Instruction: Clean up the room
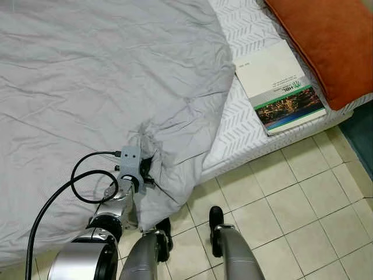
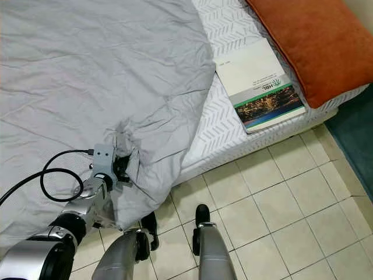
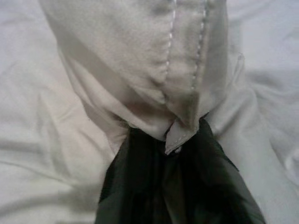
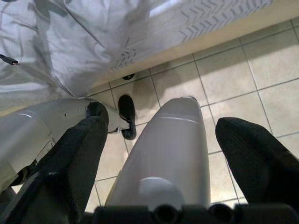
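A grey sheet (image 1: 99, 76) lies crumpled over the bed and hangs over its near edge. My left gripper (image 1: 147, 169) is shut on a bunched fold of that grey sheet (image 3: 177, 93) at the bed's near edge; the stitched hem sits pinched between the black fingers (image 3: 140, 186). My right gripper (image 4: 163, 154) hangs low by my legs, fingers (image 4: 79, 154) spread wide open with nothing between them, above the tiled floor (image 4: 261, 60).
The white patterned mattress (image 1: 245, 35) is bare on the right, with a book (image 1: 278, 84) and an orange pillow (image 1: 332, 41) on it. Beige floor tiles (image 1: 291, 204) run along the bed. A dark blue mat (image 1: 361, 134) lies at the far right.
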